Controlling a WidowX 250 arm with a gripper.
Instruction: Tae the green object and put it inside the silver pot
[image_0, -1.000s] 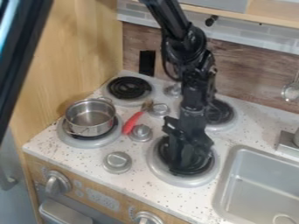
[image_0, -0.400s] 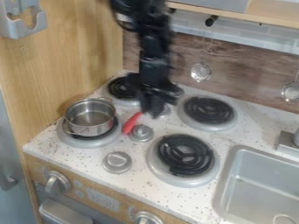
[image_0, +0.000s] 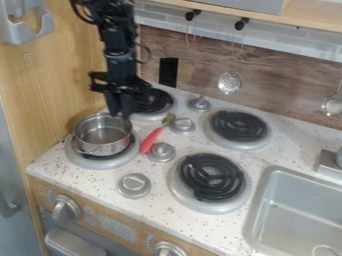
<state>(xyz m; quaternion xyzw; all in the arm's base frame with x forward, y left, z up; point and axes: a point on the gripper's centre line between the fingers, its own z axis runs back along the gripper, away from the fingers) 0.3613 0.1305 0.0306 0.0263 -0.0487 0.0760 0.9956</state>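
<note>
Hanging by silver pot (image_0: 110, 146), claw (image_0: 119, 113); can't tell opening or hold. Printed markings on front panel (image_0: 117, 228).

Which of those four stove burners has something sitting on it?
The front burner on the picture's left, nearer the camera than the burner behind it: it alone has the silver pot on top.

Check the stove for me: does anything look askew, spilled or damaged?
One mild oddity: the red-handled utensil lies loose at a slant among the stove knobs, an odd resting place. The silver pot stands upright on its burner, and I see no spill or damage.
</note>
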